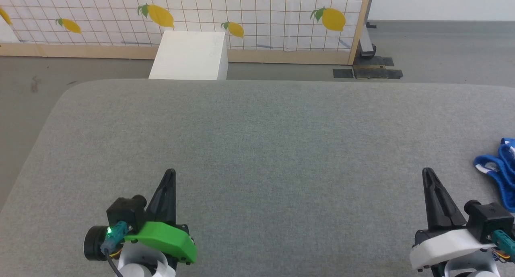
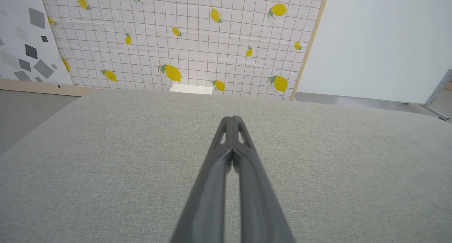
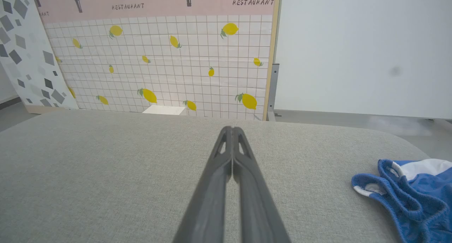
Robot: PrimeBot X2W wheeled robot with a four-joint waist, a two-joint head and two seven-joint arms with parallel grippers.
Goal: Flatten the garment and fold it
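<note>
The garment [image 1: 501, 170], bright blue shorts with white trim, lies bunched at the far right edge of the grey table [image 1: 257, 140], partly cut off by the frame. In the right wrist view the garment [image 3: 413, 197] shows its gathered waistband and a white stripe at the lower right. My right gripper [image 1: 429, 173] is shut and empty, left of the garment with a gap between them; its closed tips [image 3: 232, 129] point across the bare cloth. My left gripper [image 1: 170, 173] is shut and empty at the lower left, its tips [image 2: 232, 118] pressed together over the table.
A white box [image 1: 189, 55] stands on the floor behind the table's far edge. Behind it is a lemon-print tiled panel [image 1: 241, 11] with a wooden frame. Grey floor runs around the table's rounded left corner [image 1: 68, 94].
</note>
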